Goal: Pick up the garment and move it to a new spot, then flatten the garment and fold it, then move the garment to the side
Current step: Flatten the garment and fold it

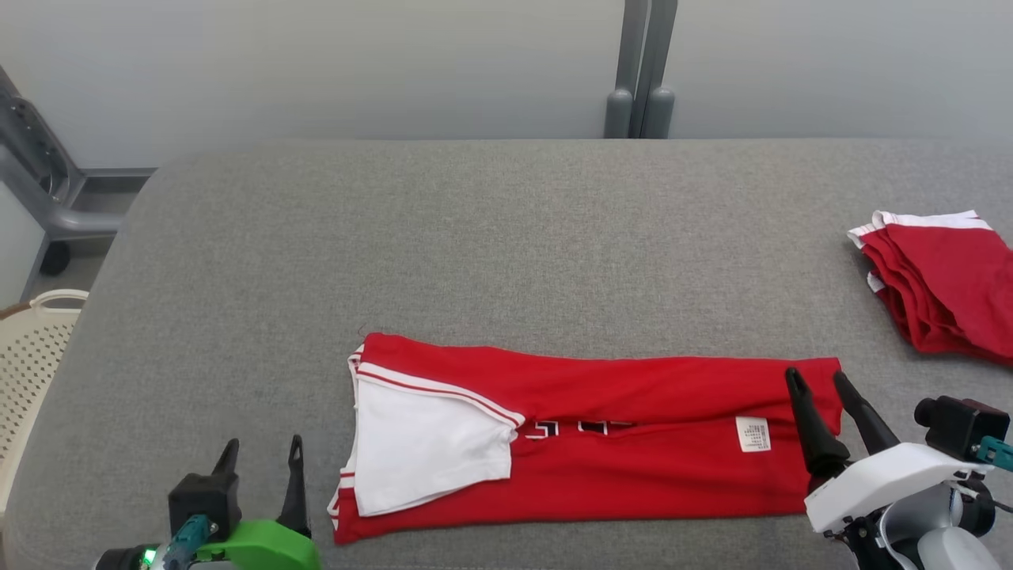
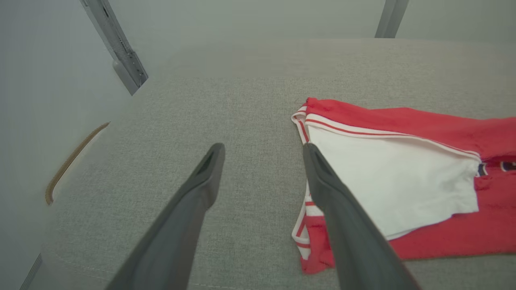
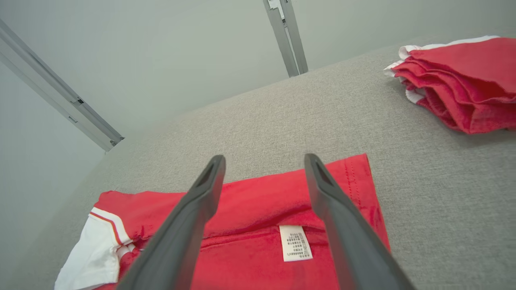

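The red-and-white jersey (image 1: 633, 475), folded into a long band, lies near the grey table's (image 1: 475, 237) front edge, with the left gripper (image 1: 263, 442) spread and empty beside its sleeve end and the right gripper (image 1: 815, 374) spread and empty over its hem end.

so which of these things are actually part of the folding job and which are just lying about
Part of the job:
- red garment, half folded
- left gripper, open
- right gripper, open, over the garment's end

Just lying about:
- folded red stack
- white basket
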Controlling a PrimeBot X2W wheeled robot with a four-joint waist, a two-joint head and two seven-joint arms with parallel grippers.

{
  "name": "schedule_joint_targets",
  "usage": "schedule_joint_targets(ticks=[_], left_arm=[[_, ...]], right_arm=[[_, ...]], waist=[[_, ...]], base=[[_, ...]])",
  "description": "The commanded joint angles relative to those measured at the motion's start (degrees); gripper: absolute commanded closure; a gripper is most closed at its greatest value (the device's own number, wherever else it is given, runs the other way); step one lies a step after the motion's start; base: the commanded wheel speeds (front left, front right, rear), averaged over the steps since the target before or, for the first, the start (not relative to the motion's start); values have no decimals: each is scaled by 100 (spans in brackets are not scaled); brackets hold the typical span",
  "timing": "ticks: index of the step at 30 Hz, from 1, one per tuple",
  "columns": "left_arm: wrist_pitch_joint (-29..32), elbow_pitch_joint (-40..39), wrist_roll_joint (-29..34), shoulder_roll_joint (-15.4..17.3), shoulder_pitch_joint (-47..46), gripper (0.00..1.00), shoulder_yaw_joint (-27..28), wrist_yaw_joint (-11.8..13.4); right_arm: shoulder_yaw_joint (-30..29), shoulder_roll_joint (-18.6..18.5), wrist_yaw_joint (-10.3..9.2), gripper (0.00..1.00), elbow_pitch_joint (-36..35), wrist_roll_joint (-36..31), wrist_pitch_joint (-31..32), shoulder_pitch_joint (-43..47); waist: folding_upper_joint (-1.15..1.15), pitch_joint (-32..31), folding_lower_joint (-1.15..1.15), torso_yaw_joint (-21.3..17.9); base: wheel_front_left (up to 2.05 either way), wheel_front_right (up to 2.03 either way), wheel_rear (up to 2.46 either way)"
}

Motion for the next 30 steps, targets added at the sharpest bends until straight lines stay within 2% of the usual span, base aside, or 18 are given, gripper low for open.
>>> schedule_joint_targets(ticks=[1, 6, 10, 13, 23, 30], left_arm=[[-82, -24, 17, -2, 103, 0, 55, 41], [-578, -142, -143, -146, 168, 0, 319, -41], [-801, -240, -330, -338, 269, 0, 667, -218], [-850, -278, -327, -472, 353, 0, 901, -424], [-854, -390, 496, -755, 792, 0, 1350, -1193], [-855, -84, 529, -859, 972, 0, 1459, -1520]], right_arm=[[-27, 44, -1, 0, -4, -54, -44, 64], [-303, 394, -1, 0, -18, -182, -167, 154], [-446, 562, -1, 0, -8, -259, -198, 200], [-503, 637, -1, 0, 4, -288, -217, 243], [-452, 729, -1, 0, -16, -590, -540, 459], [-387, 757, -1, 0, 11, -879, -814, 655]], waist=[[0, -111, 0, 29], [0, -268, 0, 41], [0, -361, 0, 45], [0, -419, 0, 59], [0, -535, 0, 68], [0, -574, 0, 30]], base=[[0, 0, 0], [0, 0, 0], [0, 0, 0], [0, 0, 0], [0, 0, 0], [0, 0, 0]])
